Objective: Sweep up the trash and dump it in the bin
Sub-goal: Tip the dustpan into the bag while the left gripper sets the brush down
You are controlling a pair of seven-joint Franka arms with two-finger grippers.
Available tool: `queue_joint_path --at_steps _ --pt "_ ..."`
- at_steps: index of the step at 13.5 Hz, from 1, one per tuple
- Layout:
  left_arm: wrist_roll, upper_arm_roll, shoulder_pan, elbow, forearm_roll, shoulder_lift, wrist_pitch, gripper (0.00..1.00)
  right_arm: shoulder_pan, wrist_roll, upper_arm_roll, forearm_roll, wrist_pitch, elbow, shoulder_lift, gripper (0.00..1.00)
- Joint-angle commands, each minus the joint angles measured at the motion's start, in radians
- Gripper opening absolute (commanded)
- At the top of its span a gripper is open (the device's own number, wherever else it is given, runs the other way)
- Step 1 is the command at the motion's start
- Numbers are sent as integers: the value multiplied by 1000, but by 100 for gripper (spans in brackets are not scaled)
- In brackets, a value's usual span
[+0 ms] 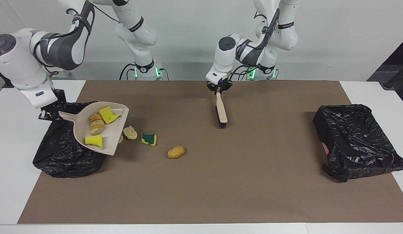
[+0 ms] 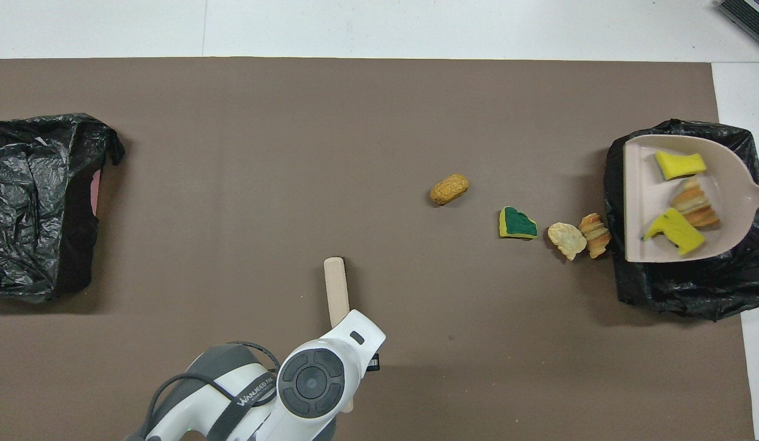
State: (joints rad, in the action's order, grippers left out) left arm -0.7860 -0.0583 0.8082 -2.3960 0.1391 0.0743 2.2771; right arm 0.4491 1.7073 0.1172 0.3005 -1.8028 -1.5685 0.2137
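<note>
My right gripper (image 1: 53,112) is shut on the handle of the beige dustpan (image 1: 115,130), held over the black bin (image 1: 63,159) at the right arm's end. The pan (image 2: 642,202) holds two yellow sponge pieces (image 1: 108,114) (image 1: 94,140) and a croissant (image 1: 96,123). Beside its open lip, a second croissant (image 2: 595,234), a pale bread lump (image 1: 130,132), a green-and-yellow sponge (image 1: 149,139) and a golden-brown potato-like lump (image 1: 176,151) lie on the mat. My left gripper (image 1: 220,91) is shut on the beige brush (image 1: 221,110) near the mat's middle, apart from the trash.
A second black-lined bin (image 1: 355,139) stands at the left arm's end of the table. A brown mat (image 1: 253,182) covers most of the white table. In the overhead view the left arm's wrist (image 2: 312,380) covers the brush handle.
</note>
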Motion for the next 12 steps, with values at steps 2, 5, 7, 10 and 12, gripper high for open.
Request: queue_joint_path --at_steps 2,5,7,10,12 --pt "-22 18 25 -18 -16 -2 28 19 25 -128 9 251 -49 -25 -27 0" --pt "-13 24 8 -3 -16 -7 9 98 -24 -352 9 371 34 -25 -31 0" --pt "-10 26 -64 33 -29 -7 -16 100 -73 -542 9 422 118 -24 -36 0" --pt "54 26 -183 95 -110 -7 -39 100 -165 -607 7 555 192 -15 -37 0" --pt "126 29 -265 141 -121 -2 -76 100 -185 -610 10 621 217 -10 -37 0"
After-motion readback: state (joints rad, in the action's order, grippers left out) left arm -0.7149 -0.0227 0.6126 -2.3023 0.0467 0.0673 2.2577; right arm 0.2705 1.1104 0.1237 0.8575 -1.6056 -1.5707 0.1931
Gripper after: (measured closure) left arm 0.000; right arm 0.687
